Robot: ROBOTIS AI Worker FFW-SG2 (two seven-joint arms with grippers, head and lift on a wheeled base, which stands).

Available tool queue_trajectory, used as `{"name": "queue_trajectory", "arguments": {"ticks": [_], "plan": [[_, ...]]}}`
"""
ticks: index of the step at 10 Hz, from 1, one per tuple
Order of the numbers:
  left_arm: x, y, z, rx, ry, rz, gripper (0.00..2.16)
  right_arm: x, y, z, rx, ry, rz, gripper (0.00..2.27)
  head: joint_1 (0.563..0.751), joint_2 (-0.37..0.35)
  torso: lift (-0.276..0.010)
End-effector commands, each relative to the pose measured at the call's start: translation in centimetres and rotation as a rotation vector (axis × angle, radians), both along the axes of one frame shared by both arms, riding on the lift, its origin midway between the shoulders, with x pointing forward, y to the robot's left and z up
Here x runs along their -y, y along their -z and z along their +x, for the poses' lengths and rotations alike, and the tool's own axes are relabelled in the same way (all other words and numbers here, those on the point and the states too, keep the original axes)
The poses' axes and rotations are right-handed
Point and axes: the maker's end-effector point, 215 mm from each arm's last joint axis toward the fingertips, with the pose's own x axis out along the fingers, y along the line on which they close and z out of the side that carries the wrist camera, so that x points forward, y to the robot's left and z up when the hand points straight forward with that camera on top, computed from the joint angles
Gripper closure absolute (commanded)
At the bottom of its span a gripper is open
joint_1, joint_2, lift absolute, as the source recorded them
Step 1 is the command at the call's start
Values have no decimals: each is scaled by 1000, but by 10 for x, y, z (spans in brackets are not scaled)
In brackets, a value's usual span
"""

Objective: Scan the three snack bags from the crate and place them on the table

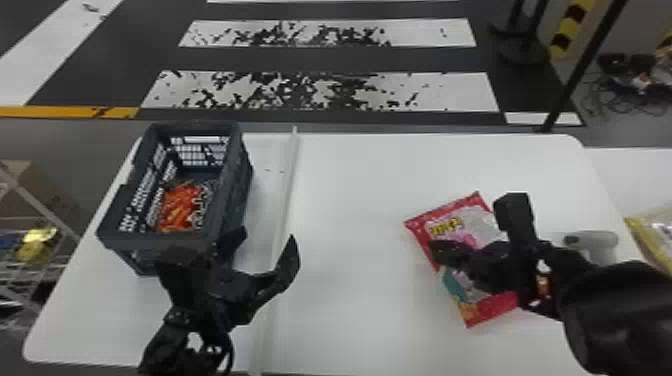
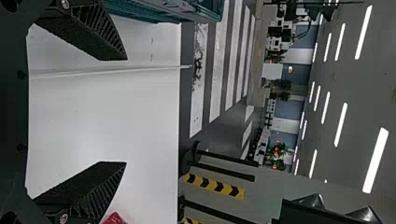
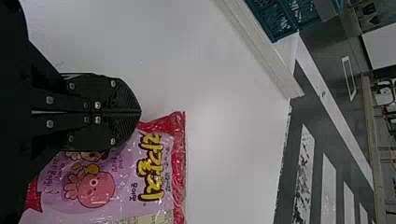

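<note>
On the white table (image 1: 350,200), you have one red-edged snack bag (image 1: 462,227), lying partly beneath your right gripper (image 1: 439,251), whose two fingers are pressed together; whether they touch the bag is hard to tell. Your left gripper (image 1: 268,234) has its fingers spread near the crate (image 1: 235,185), and inside this crate lies an orange snack bag (image 1: 180,207).

"What colours do you have on the snack bag (image 3: 116,200)?"
"I see lilac with red ends, yellow lettering and a pink cartoon figure. My worktop (image 1: 350,200) is plain white."
"And the crate (image 1: 237,185)?"
"Dark blue-grey from my head camera, with orange and red on the packet (image 1: 175,207) inside. The floor (image 1: 400,59) has white stripes on dark grey."
</note>
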Motion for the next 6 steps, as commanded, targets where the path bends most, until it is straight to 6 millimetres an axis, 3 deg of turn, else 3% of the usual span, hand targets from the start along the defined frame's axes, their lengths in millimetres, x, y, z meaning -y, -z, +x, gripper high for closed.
{"name": "queue_trajectory", "arguments": {"ticks": [1, 4, 6], "plan": [[0, 0, 0, 0, 0, 0, 73, 3, 9, 4, 3, 6, 3, 2253, 695, 41, -62], [0, 0, 0, 1, 0, 0, 73, 2, 8, 5, 21, 17, 38, 2253, 695, 36, -62], [0, -1, 0, 3, 0, 0, 73, -2, -37, 11, 87, 41, 121, 2253, 695, 40, -62]]}}
